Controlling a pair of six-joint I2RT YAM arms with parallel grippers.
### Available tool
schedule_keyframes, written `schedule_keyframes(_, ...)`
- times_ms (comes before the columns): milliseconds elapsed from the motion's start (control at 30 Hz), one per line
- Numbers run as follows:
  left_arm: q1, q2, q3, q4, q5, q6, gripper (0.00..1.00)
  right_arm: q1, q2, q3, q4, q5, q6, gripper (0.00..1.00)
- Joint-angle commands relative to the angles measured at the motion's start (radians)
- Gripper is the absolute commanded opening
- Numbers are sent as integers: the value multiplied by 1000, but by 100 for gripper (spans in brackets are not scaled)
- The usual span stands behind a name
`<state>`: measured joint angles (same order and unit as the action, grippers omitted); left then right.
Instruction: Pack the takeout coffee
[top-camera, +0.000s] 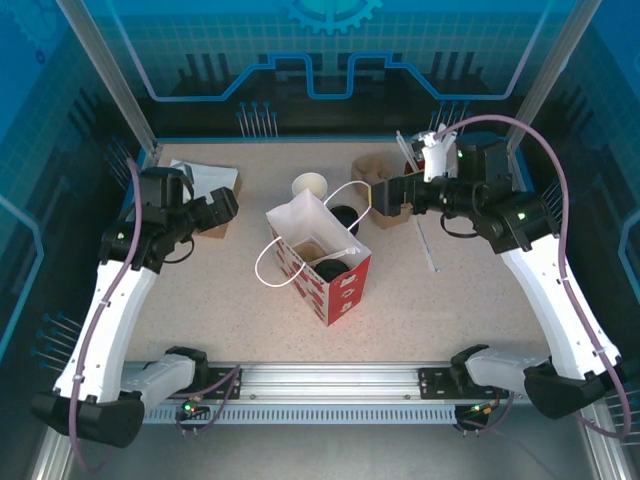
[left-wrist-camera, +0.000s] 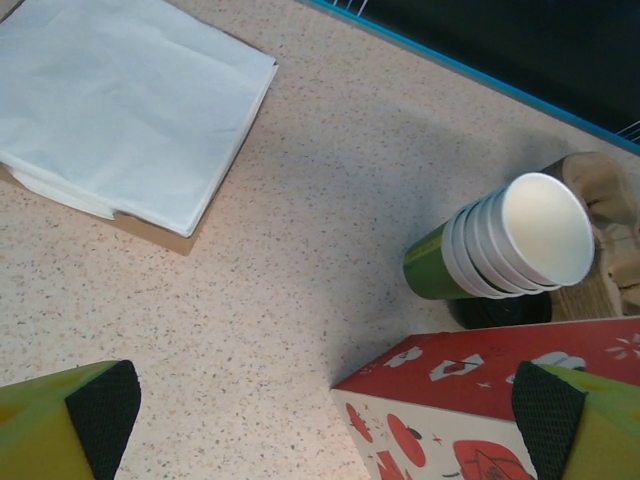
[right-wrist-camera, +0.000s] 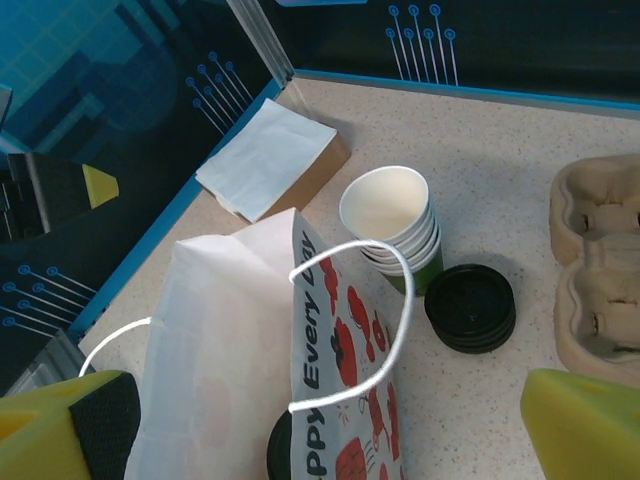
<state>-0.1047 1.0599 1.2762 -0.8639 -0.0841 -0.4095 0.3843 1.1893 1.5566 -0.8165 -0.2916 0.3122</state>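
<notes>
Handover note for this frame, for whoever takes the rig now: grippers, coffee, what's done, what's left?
Left gripper: open, empty, beside the napkins.
Right gripper: open, empty, off the far right side of the bag.
Takeout coffee: its black lid shows inside the upright bag.
Done: the coffee appears to be in the bag.
Left: probably just backing the arms off.

speckled table (top-camera: 200, 290) | paper bag (top-camera: 345, 285) | cup stack (top-camera: 310, 186) | lids (right-wrist-camera: 470, 307) | napkins (top-camera: 208, 180) | carriers (right-wrist-camera: 600, 260)
</notes>
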Motion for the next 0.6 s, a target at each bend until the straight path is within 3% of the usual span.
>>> schedule_keyframes(0,36,29,29,-22,46,51,99,-44,-39,-60,73,-74,64,100)
schedule_keyframes(400,75,193,60,-85,-52,215,98,-82,-95,-130,54,-68,59,100)
schedule_keyframes(567,76,325,112,-122,-112,308,91,-89,-104,-143,57,-62,58,100)
